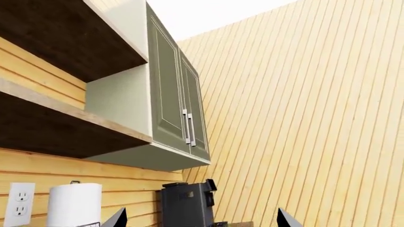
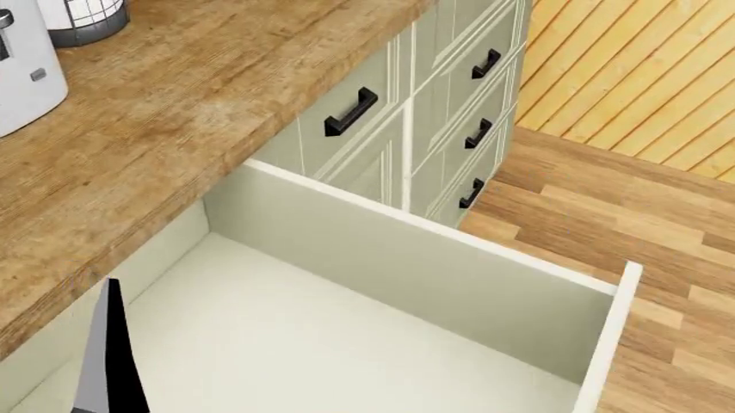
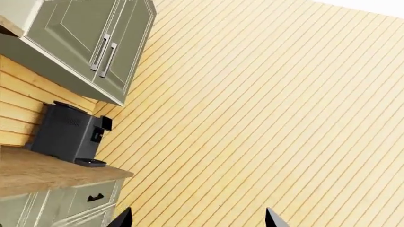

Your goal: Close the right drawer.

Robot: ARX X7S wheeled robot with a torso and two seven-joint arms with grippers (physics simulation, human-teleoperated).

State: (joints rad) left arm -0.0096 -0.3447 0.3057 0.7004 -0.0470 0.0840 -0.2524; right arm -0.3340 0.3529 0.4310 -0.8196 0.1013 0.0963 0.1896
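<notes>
The right drawer (image 2: 379, 318), off-white inside, stands pulled far out below the wooden bench (image 2: 172, 129) edge, wood floor (image 2: 597, 215) beside it, while both the left end effector (image 1: 198, 222) and right end effector (image 3: 196, 220) have fingertips spread apart.

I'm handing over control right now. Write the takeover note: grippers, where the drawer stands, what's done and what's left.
Left gripper: open, empty, aimed up at the sage-green wall cabinet, near a black coffee machine and a white paper towel roll.
Right gripper: open, empty, pointed toward the slatted wood wall.
The wide pale sage-green drawer with the off-white box interior is pulled far out below the wooden countertop; nothing seen inside it.
Done: nothing; neither gripper touches the drawer.
Left: bring a gripper down to the drawer's front and push it fully in.
</notes>
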